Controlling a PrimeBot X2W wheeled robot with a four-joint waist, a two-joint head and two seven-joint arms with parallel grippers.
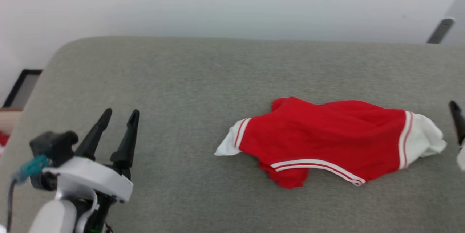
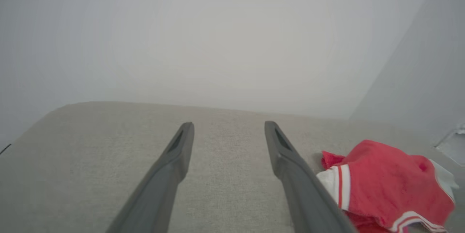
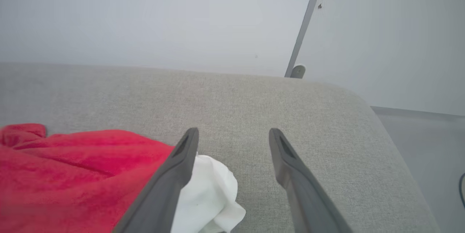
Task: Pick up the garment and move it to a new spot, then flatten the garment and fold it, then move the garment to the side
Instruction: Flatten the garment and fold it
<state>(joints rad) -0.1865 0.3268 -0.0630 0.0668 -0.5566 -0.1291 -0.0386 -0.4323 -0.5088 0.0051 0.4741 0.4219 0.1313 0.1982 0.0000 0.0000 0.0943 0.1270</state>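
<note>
Head view: garment [image 1: 327, 138] lies crumpled toward grey cushion's [image 1: 181, 80] right end. Right gripper [image 3: 233, 131] open, just beside white sleeve end [image 3: 214, 189]; left gripper [image 1: 121, 112] open, well apart. Risk: pinching the sleeve alone, so the garment dangles bunched or drags off the right edge.

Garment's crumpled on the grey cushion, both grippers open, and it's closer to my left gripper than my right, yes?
No: the garment lies closer to the right gripper, its white sleeve end right beside it in the right wrist view; the left gripper is farther off. It is crumpled on the grey cushion, both grippers open.
</note>
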